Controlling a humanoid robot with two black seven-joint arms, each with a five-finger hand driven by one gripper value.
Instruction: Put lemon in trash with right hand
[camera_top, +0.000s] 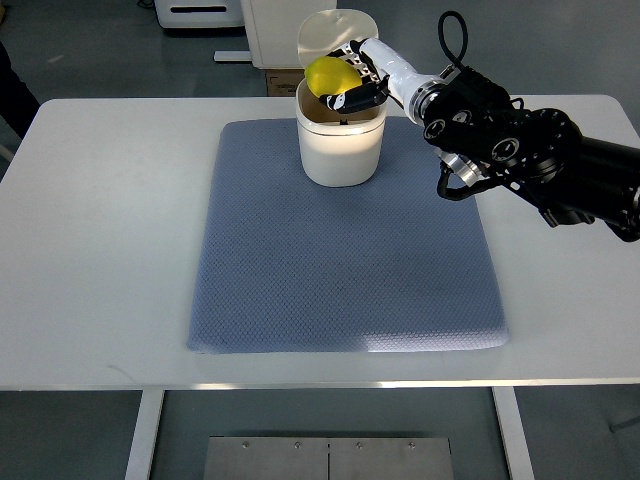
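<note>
A bright yellow lemon (327, 76) sits in the grasp of the right hand (358, 80), whose fingers are black and white. Its forearm is white near the wrist and black farther back. The trash bin (340, 150) is cream white, with a cream lid. The mat (345, 240) beneath is grey-blue with a fine woven diamond texture. The table (100, 250) is plain white.

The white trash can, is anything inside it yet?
Only a dark patch of the trash can inside shows. The right hand holds the lemon over the opening, covering much of it, so the bottom can't be seen.
</note>
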